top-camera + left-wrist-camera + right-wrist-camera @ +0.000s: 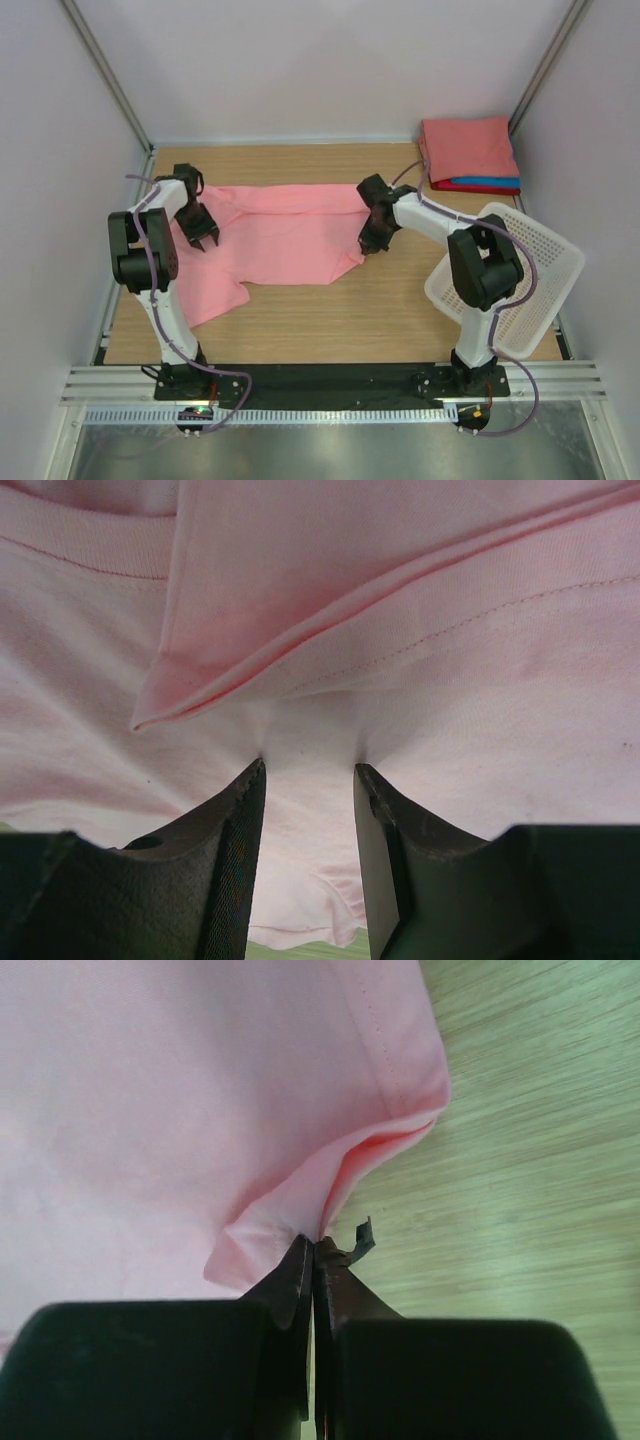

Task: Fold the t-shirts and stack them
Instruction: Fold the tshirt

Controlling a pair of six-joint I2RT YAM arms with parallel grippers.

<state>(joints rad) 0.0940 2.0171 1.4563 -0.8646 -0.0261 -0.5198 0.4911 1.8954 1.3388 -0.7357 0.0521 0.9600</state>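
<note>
A salmon-pink t-shirt (280, 235) lies spread across the wooden table, one sleeve trailing toward the front left. My left gripper (197, 232) is open, with its fingertips pressed down on the shirt near the collar; in the left wrist view the gripper (310, 768) has pink cloth (400, 600) between and beyond its fingers. My right gripper (372, 240) is shut on the shirt's right edge; in the right wrist view the gripper (315, 1242) pinches a small fold of the hem (270, 1230). A stack of folded t-shirts (468, 150) lies at the back right, salmon on top of red and blue.
A white mesh basket (540, 262) sits tilted at the right edge, beside the right arm. Bare wood (340, 320) shows in front of the shirt. Metal frame posts rise at the back corners.
</note>
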